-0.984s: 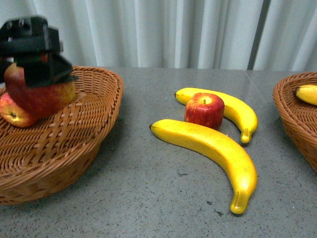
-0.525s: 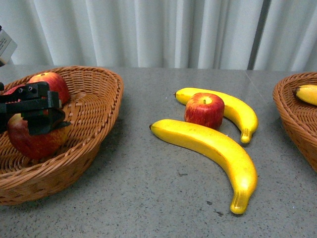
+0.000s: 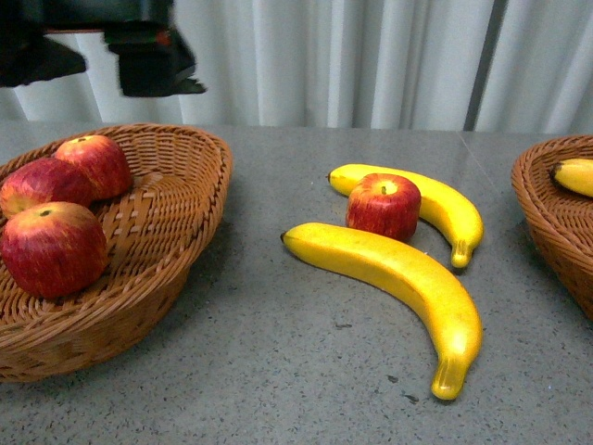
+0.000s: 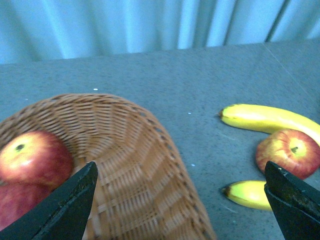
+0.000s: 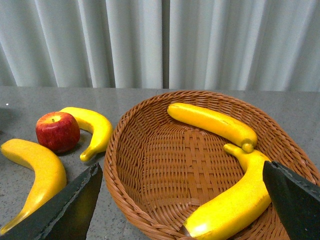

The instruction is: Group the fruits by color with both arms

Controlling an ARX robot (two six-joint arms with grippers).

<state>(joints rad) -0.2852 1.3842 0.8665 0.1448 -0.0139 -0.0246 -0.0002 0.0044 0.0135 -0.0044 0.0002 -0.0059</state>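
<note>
Front view, from the left: 3 apples [image 3: 56, 246] sit in the left basket [image 3: 199, 176], and the left tool [image 3: 107, 65] hangs above it, spread and empty. On the counter [image 3: 278, 371], 1 apple [image 3: 383, 206] nestles between 2 bananas [image 3: 398, 278]; a grab there could knock them or roll it. The right basket [image 3: 547, 213] is cut off at the edge; the right tool [image 5: 180, 200] is spread, empty.

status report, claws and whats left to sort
Left claw open, empty, raised above apple basket. Right claw open, empty, by banana basket. One apple, two bananas loose on table. Apple sits between the bananas, nothing else in the way.
</note>
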